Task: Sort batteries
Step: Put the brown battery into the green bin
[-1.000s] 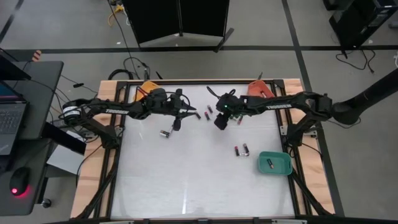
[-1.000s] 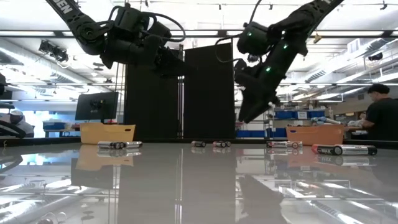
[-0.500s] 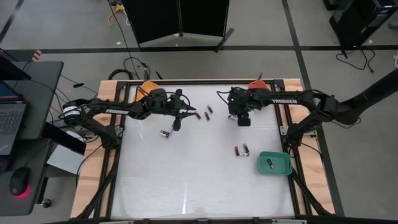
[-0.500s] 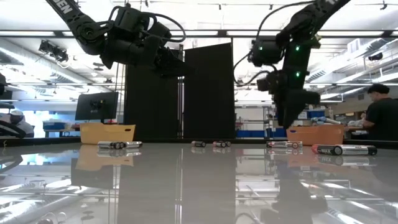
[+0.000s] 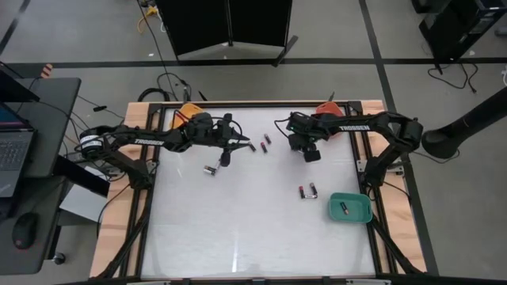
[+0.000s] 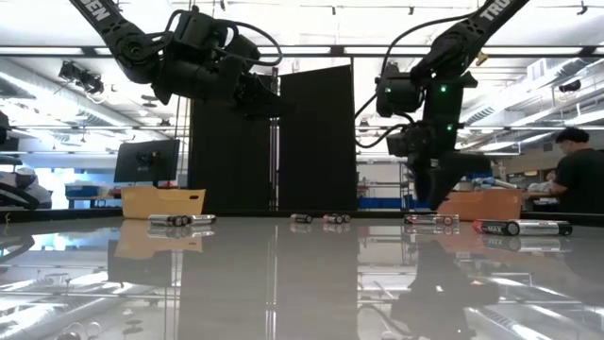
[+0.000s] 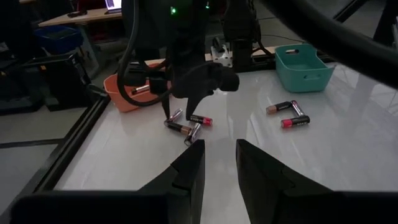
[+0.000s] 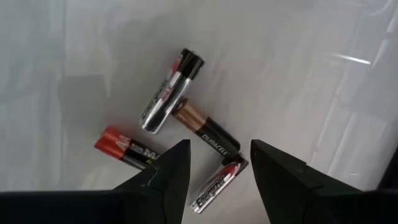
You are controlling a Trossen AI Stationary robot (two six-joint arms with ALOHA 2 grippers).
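Small batteries lie scattered on the white table. A cluster of several (image 8: 165,90) lies right below my right gripper (image 8: 217,168), which points down, open, just above them. A silver-and-red cell (image 8: 214,180) shows between its fingers; I see no touch. In the high view this gripper (image 5: 305,150) hides the cluster. My left gripper (image 7: 221,168) hovers open and empty above the table's far left part (image 5: 231,146). Loose batteries lie near it (image 5: 210,169) (image 5: 253,147). Three lie by the green tray (image 5: 360,215).
An orange tray (image 5: 188,111) stands at the far left corner and a red-orange tray (image 5: 329,109) at the far right. The green tray holds one battery (image 5: 344,209). A person (image 6: 578,175) stands beyond the table. The table's near half (image 5: 238,237) is bare but for the green tray.
My right gripper has moved toward the table's right edge and sunk, rolling about its own line and tipping from a slant to point nearly straight down over the battery cluster. Its fingers have stayed apart. My left arm has kept still.
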